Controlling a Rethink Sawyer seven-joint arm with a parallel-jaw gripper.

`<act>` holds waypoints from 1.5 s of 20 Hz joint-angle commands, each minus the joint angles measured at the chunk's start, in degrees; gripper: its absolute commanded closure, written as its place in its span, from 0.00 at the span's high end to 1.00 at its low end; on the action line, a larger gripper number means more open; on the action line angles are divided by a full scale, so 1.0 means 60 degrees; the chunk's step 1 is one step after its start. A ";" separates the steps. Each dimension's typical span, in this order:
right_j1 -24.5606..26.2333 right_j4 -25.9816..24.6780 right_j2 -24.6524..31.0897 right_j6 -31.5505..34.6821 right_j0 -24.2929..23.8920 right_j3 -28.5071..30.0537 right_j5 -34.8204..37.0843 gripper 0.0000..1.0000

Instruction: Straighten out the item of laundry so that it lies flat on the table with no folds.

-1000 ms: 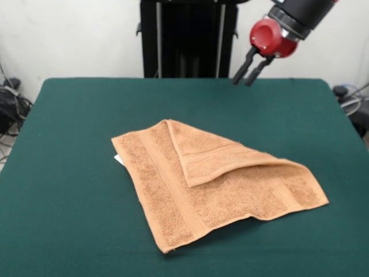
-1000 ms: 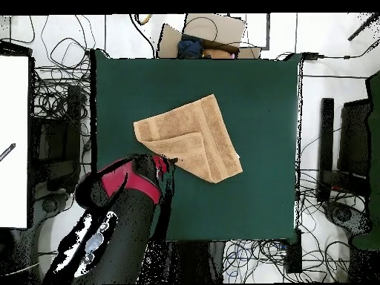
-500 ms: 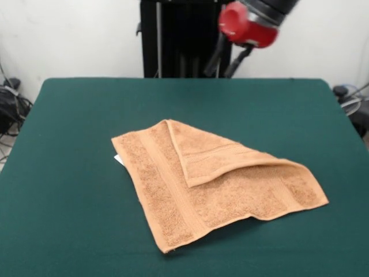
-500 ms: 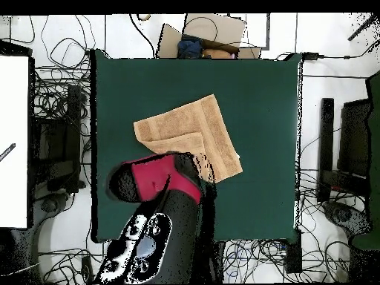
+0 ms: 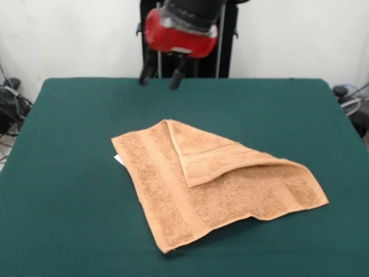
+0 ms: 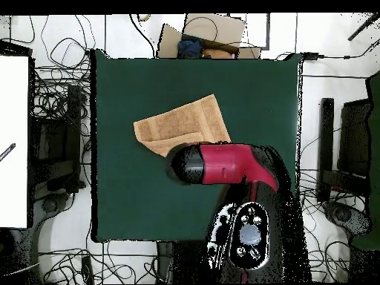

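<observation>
The towel (image 5: 216, 187) lies at the middle of the table (image 5: 69, 144), one corner folded over itself into a triangular flap, so it is not yet flat. The gripper (image 5: 161, 75) hangs in the upper middle of the front view, high above the towel's far part and well apart from the cloth, jaws spread and empty, likely placed to reach the flap next
</observation>
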 commanded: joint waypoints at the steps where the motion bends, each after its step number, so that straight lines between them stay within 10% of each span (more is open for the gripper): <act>1: 0.0872 -0.0073 0.2996 -0.2698 -0.1368 0.0175 0.0904 1.00; 30: 0.2168 0.0047 0.5886 -0.2891 -0.3774 -0.0155 0.2321 1.00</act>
